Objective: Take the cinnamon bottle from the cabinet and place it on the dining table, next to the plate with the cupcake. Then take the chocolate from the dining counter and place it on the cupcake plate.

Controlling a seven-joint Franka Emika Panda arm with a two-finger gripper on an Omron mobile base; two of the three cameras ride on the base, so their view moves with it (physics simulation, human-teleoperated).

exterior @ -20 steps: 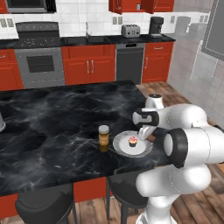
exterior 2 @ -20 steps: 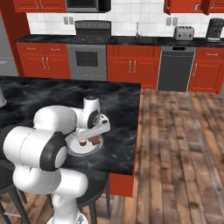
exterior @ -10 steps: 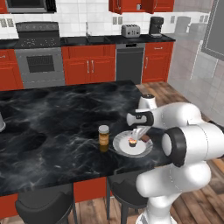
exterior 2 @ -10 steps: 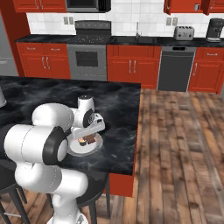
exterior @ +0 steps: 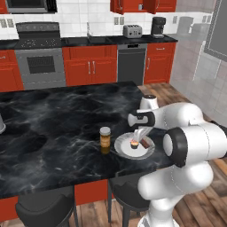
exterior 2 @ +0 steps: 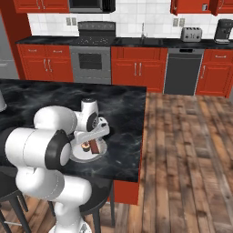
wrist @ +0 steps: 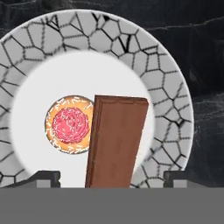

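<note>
Two risks stand out. The chocolate (wrist: 116, 142) is between the fingers (wrist: 109, 177), whose tips sit wide apart at either side of it with a clear gap on each, so nothing grips it. It looks to be on the plate (wrist: 170, 109), just beside the cupcake (wrist: 70, 124). If the hand lifts off crooked, a finger could clip the slab and push it, either against the cupcake or out over the rim onto the counter (exterior: 53, 128). How it rests on the plate, and so whether it could topple once nothing steadies it and which way it would fall, I cannot tell.

The bottle (exterior: 105, 138) stands upright on the counter just beside the plate (exterior: 122, 148), so that half of the task looks done. A wide swing of the arm on withdrawal could knock it over.

The hand view gives the gap between finger tips and chocolate, and the cracked pattern of the plate's rim, which the base views cannot resolve. The left base view shows the bottle and how close it stands to the plate. The right base view shows the chocolate (exterior 2: 94, 146) as a dark piece under the hand, beside the cupcake (exterior 2: 85, 146), and how near the plate (exterior 2: 79, 156) lies to the counter's near edge.
</note>
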